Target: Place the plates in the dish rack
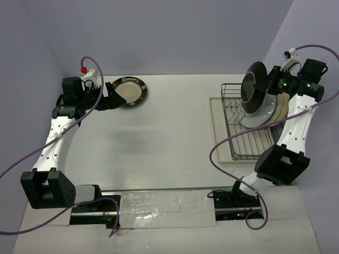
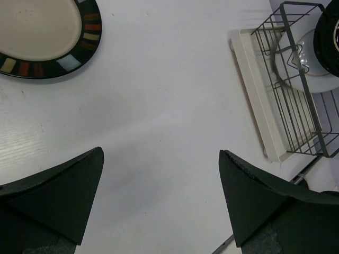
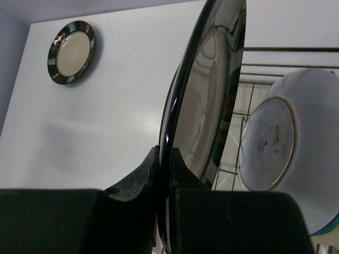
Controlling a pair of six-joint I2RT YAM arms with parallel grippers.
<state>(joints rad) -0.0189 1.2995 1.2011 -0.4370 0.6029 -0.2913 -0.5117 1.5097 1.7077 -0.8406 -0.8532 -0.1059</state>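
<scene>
Glossy dark round plate [image 3: 206,95], pinched on edge in the right gripper [image 3: 167,159], hangs over the dark wire dish rack [image 1: 249,143]. Left gripper [image 2: 159,153] gapes wide, cream striped-rim plate [image 2: 42,32] ahead of it.

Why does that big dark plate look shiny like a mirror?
Right wrist view: the glossy plate is close to the lens and mirrors bright, stretched reflections. Top view: only a soft grey shadow on the table.
</scene>
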